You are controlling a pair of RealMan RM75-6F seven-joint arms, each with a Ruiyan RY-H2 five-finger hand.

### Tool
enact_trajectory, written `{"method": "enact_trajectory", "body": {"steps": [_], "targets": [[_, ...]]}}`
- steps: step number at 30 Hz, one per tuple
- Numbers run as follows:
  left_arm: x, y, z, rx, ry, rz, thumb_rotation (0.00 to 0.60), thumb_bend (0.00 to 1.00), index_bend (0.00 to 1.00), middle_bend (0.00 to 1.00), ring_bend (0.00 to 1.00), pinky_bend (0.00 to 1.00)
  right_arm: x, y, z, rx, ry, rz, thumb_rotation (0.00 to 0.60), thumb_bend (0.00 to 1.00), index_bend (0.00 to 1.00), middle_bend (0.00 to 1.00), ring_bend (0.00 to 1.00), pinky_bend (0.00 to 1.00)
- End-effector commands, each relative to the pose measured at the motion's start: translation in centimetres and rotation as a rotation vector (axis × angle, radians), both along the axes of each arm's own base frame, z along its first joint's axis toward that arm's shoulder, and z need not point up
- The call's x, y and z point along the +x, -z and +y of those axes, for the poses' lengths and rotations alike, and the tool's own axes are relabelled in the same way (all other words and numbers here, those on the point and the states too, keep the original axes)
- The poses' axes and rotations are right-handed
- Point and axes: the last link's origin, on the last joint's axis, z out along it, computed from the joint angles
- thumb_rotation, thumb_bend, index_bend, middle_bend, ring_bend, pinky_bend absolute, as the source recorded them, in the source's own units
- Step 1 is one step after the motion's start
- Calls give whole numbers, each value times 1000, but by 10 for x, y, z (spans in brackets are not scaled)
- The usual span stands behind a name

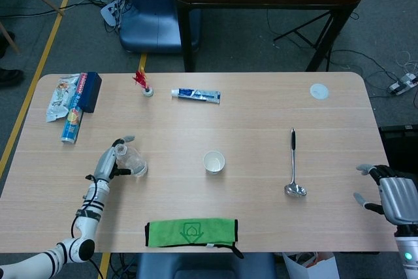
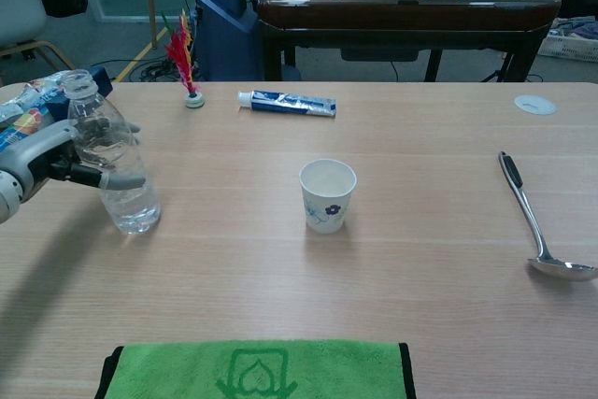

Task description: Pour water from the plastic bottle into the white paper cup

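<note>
A clear plastic bottle (image 1: 134, 160) (image 2: 114, 170) with no cap stands upright on the table's left side, a little water in its bottom. My left hand (image 1: 108, 161) (image 2: 45, 161) holds it from the left, thumb across its front and one finger sticking out behind it. The white paper cup (image 1: 213, 161) (image 2: 327, 195) stands upright at the table's middle, well to the right of the bottle. My right hand (image 1: 392, 197) hangs open beyond the table's right front corner, holding nothing; the chest view does not show it.
A green cloth (image 1: 191, 232) (image 2: 257, 373) lies at the front edge. A metal ladle (image 1: 293, 164) (image 2: 533, 221) lies right of the cup. Toothpaste (image 1: 196, 95), a red shuttlecock (image 1: 144, 83), snack packets (image 1: 72, 102) and a white lid (image 1: 319, 91) sit along the back.
</note>
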Motion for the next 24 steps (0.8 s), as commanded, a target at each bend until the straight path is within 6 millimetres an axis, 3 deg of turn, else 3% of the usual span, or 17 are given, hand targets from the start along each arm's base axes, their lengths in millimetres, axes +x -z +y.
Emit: {"method": "enact_trajectory", "body": {"steps": [1, 13, 24], "targets": [[-1, -2, -1, -15, -12, 8, 600, 15, 127, 112, 40, 163, 0, 0, 0, 0, 0, 0, 600, 173, 351, 416, 324, 438], [-1, -9, -12, -80, -37, 30, 600, 0, 51, 6, 0, 130, 0, 0, 0, 1, -2, -1, 600, 173, 351, 416, 323, 438], [-2, -19, -22, -122, -48, 57, 600, 0, 4, 0, 0, 101, 1, 1, 0, 4, -3, 0, 600, 174, 351, 416, 324, 438]]}}
